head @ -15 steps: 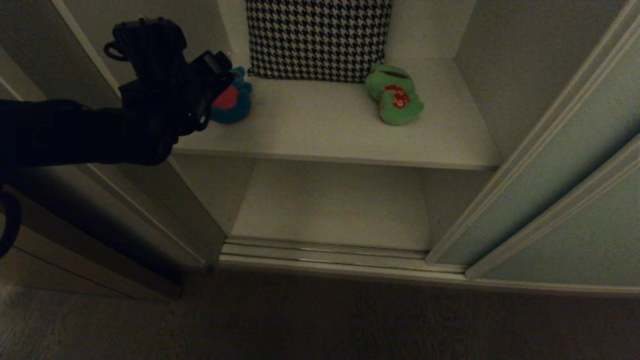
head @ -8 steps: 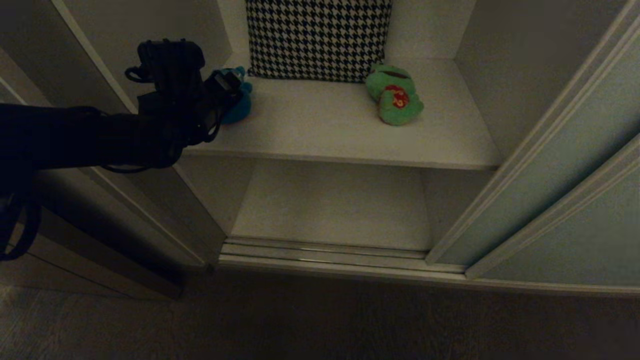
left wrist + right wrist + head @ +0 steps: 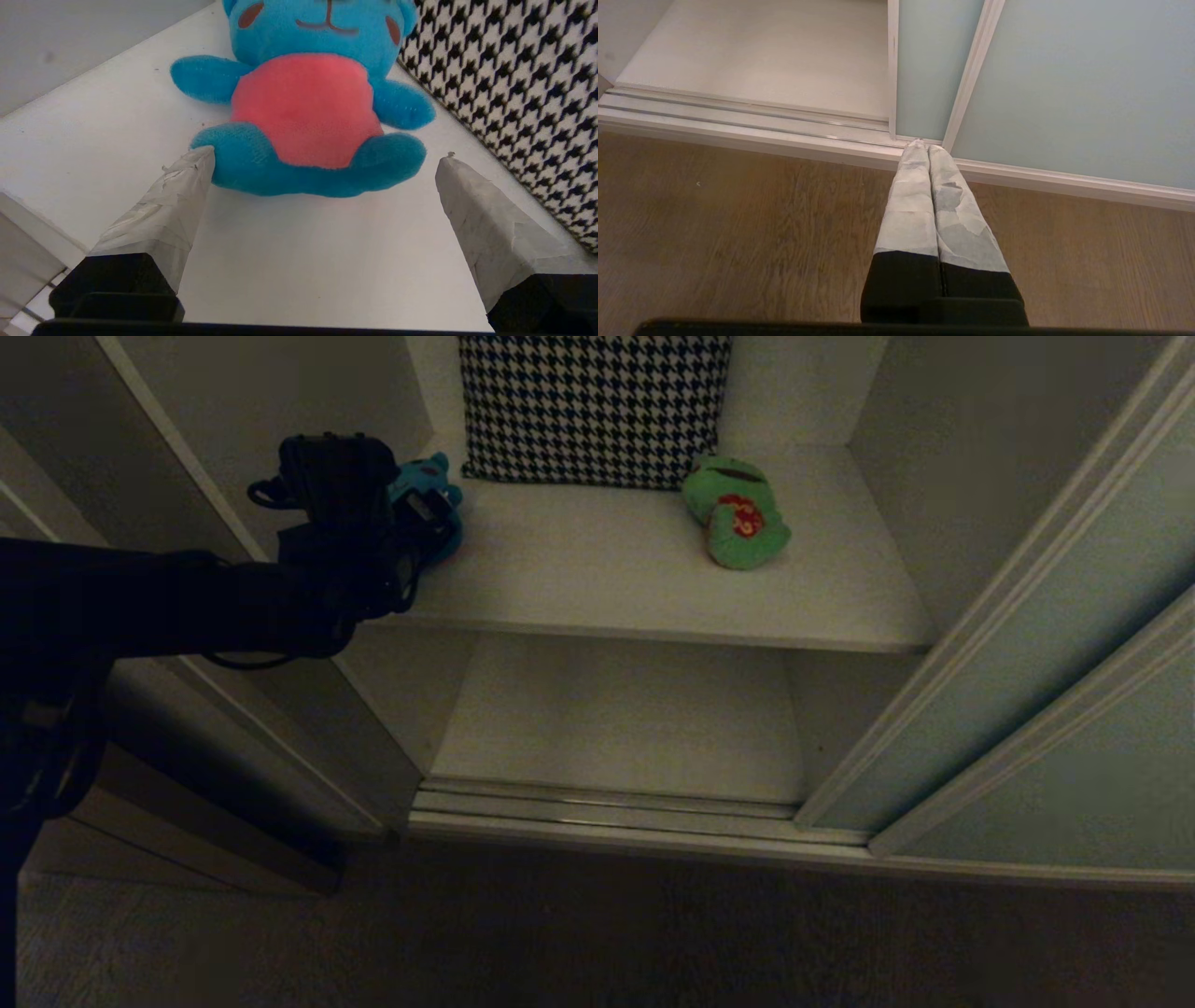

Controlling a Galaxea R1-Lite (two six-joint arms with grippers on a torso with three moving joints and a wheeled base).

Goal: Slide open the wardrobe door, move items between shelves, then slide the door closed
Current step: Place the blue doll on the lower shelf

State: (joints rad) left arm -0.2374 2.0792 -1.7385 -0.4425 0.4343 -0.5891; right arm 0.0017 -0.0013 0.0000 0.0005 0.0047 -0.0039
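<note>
The left gripper [image 3: 324, 156] had its taped fingers [image 3: 168, 214] spread wide, one tip at the blue bear's foot and the other standing clear near the houndstooth cushion [image 3: 509, 79], with nothing pinched between them. The blue bear [image 3: 308, 107] sat upright on the upper shelf [image 3: 607, 569], red belly facing the fingers, at the shelf's left end just beside the cushion. In the head view the left gripper [image 3: 425, 513] reached in from the left at shelf height, covering most of the bear [image 3: 425, 481]. The green frog [image 3: 736, 513] lay on the same shelf well to the right, just in front of the cushion's [image 3: 593, 406] right corner. The lower shelf [image 3: 616, 719] lay beneath, behind the floor track [image 3: 607, 807]. The sliding door [image 3: 1046, 644] stood pushed to the right, leaving the compartment open. The right gripper [image 3: 928, 148] hung low over the wooden floor [image 3: 738, 233], its fingers [image 3: 910, 205] pressed together, tips near the door's [image 3: 1064, 84] bottom rail.
</note>
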